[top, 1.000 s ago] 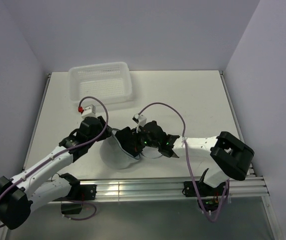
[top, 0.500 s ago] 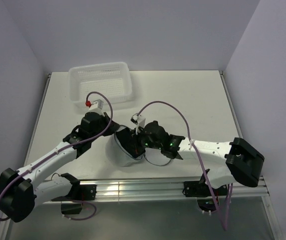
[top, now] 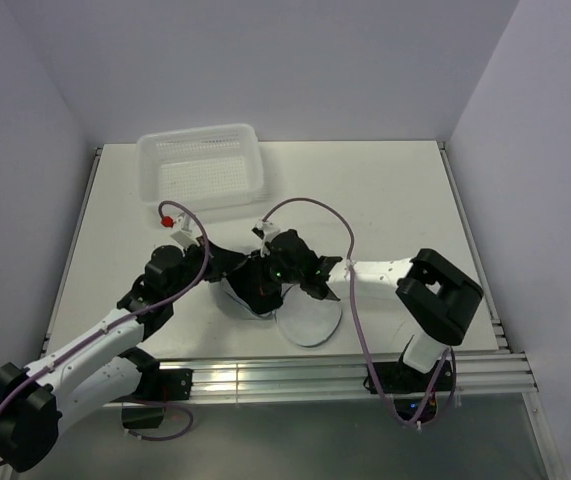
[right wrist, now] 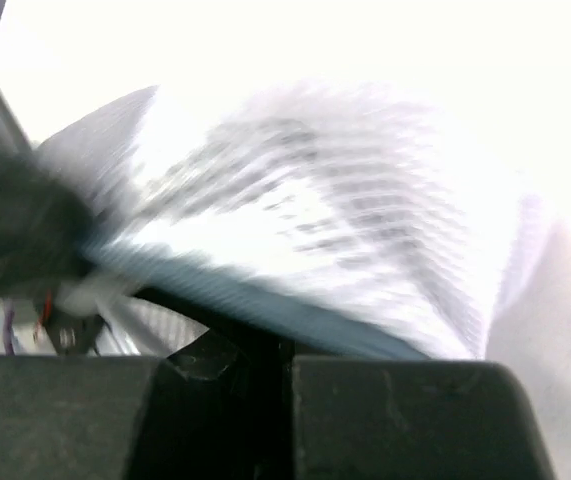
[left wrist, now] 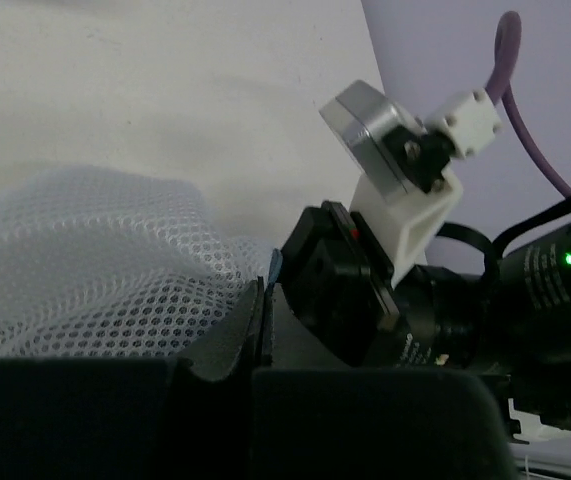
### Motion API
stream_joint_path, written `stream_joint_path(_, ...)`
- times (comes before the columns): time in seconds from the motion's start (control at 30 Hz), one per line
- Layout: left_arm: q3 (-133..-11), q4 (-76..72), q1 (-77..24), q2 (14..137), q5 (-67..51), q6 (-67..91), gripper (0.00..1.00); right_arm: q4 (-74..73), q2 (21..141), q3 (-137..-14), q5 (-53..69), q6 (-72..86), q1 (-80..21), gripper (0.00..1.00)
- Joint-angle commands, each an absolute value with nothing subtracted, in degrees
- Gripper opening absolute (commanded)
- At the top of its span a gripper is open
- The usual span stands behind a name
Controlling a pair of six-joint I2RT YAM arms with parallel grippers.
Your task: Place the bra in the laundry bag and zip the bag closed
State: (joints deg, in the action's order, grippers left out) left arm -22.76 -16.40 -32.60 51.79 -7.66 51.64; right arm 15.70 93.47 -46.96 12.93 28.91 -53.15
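Snapping shut, left gripper (top: 226,272) now pinches the white mesh laundry bag (left wrist: 85,260), centre frame. Right gripper (top: 263,284) holds the black bra inside the bag's opening, jaws closed; letting go of the bra likely next.

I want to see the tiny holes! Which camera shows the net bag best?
The left wrist view: the laundry bag fills its lower left, mesh sharp. The right wrist view shows it blurred. From above, the arms hide much of it.

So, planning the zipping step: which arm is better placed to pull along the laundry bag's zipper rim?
Likely right: the right claw is shut on the black bra, close to the zipper rim. The left claw looks pinched on the laundry bag's mesh edge, better for anchoring.
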Motion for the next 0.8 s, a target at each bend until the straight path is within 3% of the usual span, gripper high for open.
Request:
stream_joint_path(0.0, -22.59, -20.22, -32.35, 48.96, -10.02, 54.23, 0.0, 14.16, 95.01, -51.85, 8.46, 33.04, -52.03, 0.0)
stream_joint_path(0.1, -23.46, -17.32, -32.26, 48.51, -9.14, 54.84, 0.0, 13.01, 94.13, -52.38, 1.51, 37.08, -52.64, 0.02)
stream_joint_path(0.2, -24.69, -15.3, -32.17, 49.92, -7.39, 55.11, 0.0, 15.72, 93.78, -51.42, -2.46, 40.34, -53.44, 0.25)
stream_joint_path(0.23, -24.96, -15.03, -32.25, 50.36, -6.6, 54.93, 0.0, 16.43, 93.61, -51.07, -2.46, 40.6, -53.87, 0.49)
stream_joint_path(0.3, -25.66, -13.98, -31.65, 51.67, -4.49, 54.67, 0.0, 16.0, 91.94, -50.63, -2.55, 39.82, -54.14, 0.69)
stream_joint_path(0.33, -25.75, -13.97, -31.29, 51.94, -4.05, 54.49, 0.0, 15.47, 90.89, -50.28, -2.81, 38.94, -54.23, 0.84)
stream_joint_path(0.37, -25.93, -13.71, -30.51, 52.2, -3.26, 54.41, 0.0, 14.69, 88.36, -49.14, -2.9, 38.5, -54.23, 0.92)
stream_joint_path(0.5, -26.54, -14.24, -28.57, 53.43, -3.95, 54.14, 0.0, 10.82, 82.01, -47.47, -1.5, 35.6, -54.23, 1.0)
stream_joint_path(0.77, -28.3, -15.38, -25.93, 57.04, -5.45, 52.56, 0.0, 6.34, 67.17, -34.21, -4.38, 39.09, -53.53, 0.98)
